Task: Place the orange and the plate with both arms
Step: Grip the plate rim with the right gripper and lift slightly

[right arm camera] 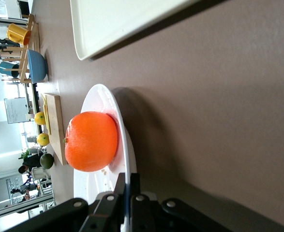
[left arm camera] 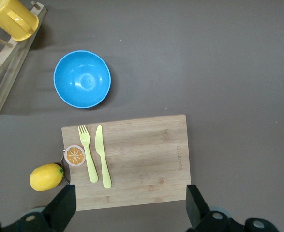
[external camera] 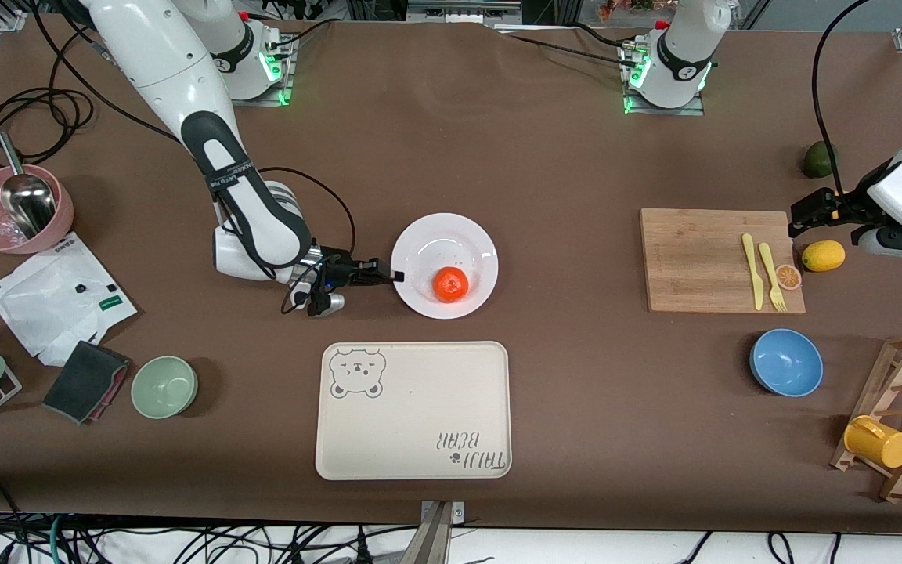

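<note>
Front view, going across: my right hand (external camera: 395,276) is clamped on the rim of the plate (external camera: 455,243) — stiff, slick, thin-edged, so the rim is my hold. The orange (external camera: 450,283) sits loose on it and could roll. Bear tray (external camera: 413,410) lies nearer the camera; my left hand (external camera: 799,218) waits open over the cutting board (external camera: 701,258).

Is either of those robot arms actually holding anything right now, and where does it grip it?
The right gripper pinches the white plate by its rim; the orange sits on it. The left gripper, over the cutting board, holds nothing.
</note>
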### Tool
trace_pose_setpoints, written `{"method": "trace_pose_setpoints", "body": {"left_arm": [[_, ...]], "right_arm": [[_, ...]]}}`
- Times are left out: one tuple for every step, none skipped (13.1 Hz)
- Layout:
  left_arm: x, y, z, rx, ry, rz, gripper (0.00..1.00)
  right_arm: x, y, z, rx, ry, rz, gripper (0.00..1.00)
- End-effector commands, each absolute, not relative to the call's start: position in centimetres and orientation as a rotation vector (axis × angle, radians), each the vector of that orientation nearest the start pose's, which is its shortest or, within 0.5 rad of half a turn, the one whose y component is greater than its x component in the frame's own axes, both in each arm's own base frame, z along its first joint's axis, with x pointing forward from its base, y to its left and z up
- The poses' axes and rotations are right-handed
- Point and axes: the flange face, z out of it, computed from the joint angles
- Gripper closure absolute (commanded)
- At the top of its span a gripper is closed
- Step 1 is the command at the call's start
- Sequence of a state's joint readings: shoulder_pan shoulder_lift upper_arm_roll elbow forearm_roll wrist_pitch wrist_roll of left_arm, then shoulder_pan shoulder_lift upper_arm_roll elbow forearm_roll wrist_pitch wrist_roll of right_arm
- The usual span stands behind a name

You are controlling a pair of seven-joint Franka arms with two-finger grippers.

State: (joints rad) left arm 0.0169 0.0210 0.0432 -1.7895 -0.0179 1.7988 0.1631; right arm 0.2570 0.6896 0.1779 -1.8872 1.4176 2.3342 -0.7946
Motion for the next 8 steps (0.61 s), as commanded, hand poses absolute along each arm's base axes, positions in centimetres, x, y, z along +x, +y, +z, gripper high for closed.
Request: {"method": "trace_pose_setpoints", "body": {"left_arm": [[57.0, 3.3, 53.4, -3.179, 0.186, 0.023, 0.00], [57.0, 3.3, 53.3, -3.180, 0.184, 0.035, 0.00], [56.9, 3.3, 53.3, -3.180, 0.186, 0.043, 0.00], [56.9, 3.3, 53.3, -3.180, 0.184, 0.043, 0.00], [56.9, 3.3, 53.2, -3.181, 0.184, 0.047, 0.00], [56.9, 3.3, 53.2, -3.181, 0.184, 0.047, 0.00], [56.9, 3.3, 53.2, -3.181, 0.184, 0.047, 0.00], [56.9, 3.3, 53.3, -3.181, 0.184, 0.045, 0.00]], "right_arm": [[56.7, 27.5, 14.2, -2.143, -0.002, 0.021, 1.00], [56.9, 27.6, 14.5, -2.142, -0.008, 0.014, 1.00], [57.2, 27.7, 15.0, -2.132, -0.014, 0.008, 1.00], [57.6, 27.8, 15.4, -2.127, -0.021, 0.000, 1.00], [58.2, 27.8, 16.0, -2.114, -0.025, -0.013, 1.00], [59.1, 27.4, 16.8, -2.099, -0.024, -0.027, 1.00], [60.0, 27.1, 17.6, -2.082, -0.029, -0.043, 1.00], [60.9, 26.5, 18.3, -2.070, -0.027, -0.062, 1.00]]}}
